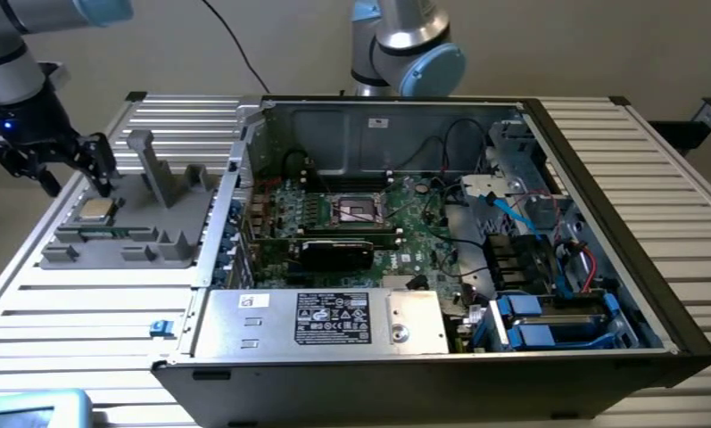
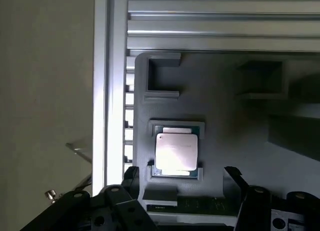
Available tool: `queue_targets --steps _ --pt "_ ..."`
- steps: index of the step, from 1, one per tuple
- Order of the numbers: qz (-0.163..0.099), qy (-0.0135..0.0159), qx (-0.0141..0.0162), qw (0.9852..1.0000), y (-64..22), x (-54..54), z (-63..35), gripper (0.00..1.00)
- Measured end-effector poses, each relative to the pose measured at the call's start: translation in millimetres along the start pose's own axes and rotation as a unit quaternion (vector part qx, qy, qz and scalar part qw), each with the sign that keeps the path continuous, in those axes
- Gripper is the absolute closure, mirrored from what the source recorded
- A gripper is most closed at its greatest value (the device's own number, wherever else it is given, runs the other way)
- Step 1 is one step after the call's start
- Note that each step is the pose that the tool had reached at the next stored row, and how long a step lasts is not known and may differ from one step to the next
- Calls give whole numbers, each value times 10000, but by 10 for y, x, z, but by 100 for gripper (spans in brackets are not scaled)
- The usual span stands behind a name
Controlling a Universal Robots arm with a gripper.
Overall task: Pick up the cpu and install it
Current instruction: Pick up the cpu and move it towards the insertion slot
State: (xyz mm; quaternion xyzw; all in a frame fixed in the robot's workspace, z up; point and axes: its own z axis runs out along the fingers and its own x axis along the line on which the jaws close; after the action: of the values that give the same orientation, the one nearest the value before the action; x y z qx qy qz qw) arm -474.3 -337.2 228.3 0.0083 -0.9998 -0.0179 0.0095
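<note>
The cpu (image 1: 95, 210) is a small square chip with a shiny silver top. It lies flat in a recess of a grey holder block (image 1: 152, 242) on the slatted table, at the exterior view's left. My gripper (image 1: 72, 176) hangs just above and slightly behind it, open, with nothing between its black fingers. In the wrist view the cpu (image 2: 175, 152) sits in its pocket of the holder (image 2: 225, 131), and my gripper (image 2: 182, 175) has one dark fingertip (image 2: 131, 174) on each side of the pocket, clear of the chip. The motherboard socket (image 1: 361, 209) lies in the open computer case.
The open computer case (image 1: 593, 223) takes up the middle of the table, with a black graphics card (image 1: 334, 252), cables and blue drive bays (image 1: 533, 321) inside. Upright grey posts (image 1: 152, 165) rise from the holder near the gripper. A second robot arm (image 1: 409, 49) stands behind the case.
</note>
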Motion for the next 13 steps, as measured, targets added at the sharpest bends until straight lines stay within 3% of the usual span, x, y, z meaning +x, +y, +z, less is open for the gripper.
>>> queue_targets --steps 13 --pt "22 -1 -12 10000 -8 -4 237 23"
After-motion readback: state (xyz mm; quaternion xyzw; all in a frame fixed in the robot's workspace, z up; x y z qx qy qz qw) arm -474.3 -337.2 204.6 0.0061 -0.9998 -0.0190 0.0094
